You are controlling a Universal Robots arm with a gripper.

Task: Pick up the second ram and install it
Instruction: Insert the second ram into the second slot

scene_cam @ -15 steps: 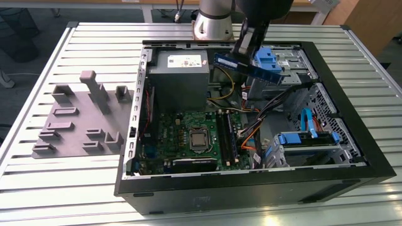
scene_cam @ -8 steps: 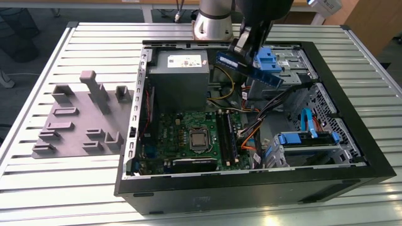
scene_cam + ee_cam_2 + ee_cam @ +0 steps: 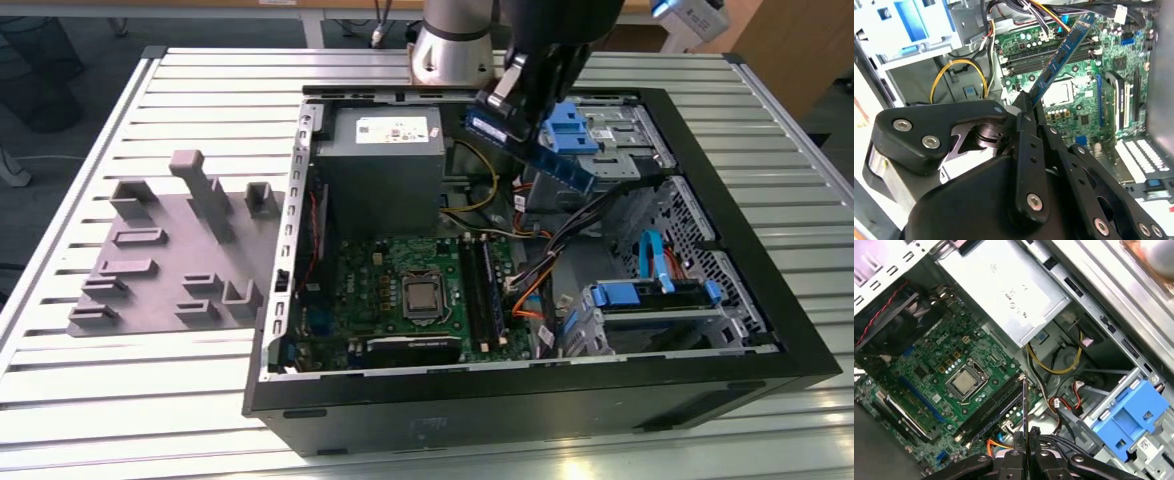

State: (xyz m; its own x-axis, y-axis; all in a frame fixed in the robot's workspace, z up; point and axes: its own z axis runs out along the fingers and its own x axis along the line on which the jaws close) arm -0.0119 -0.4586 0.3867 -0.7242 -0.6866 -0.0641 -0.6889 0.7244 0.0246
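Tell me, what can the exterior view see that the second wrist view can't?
The exterior view adds the grey moulded tray and the slatted table around the computer case. The second wrist view adds the bolts on the black link bars. Both show the gripper shut on the second ram, and the green motherboard.

The arm (image 3: 451, 48) shows a rounded silver-grey joint shell in the exterior view; to the right of it sits a black casing (image 3: 554, 35). In the second wrist view the tool (image 3: 1028, 100) is matte black; its links (image 3: 939, 122) are thick flat bars with rounded ends, pinned by round silver screws (image 3: 1035, 201); bare grey metal (image 3: 979, 137) shows between them. In the first wrist view its slim black fingers (image 3: 1013, 465) carry small silver screws too.
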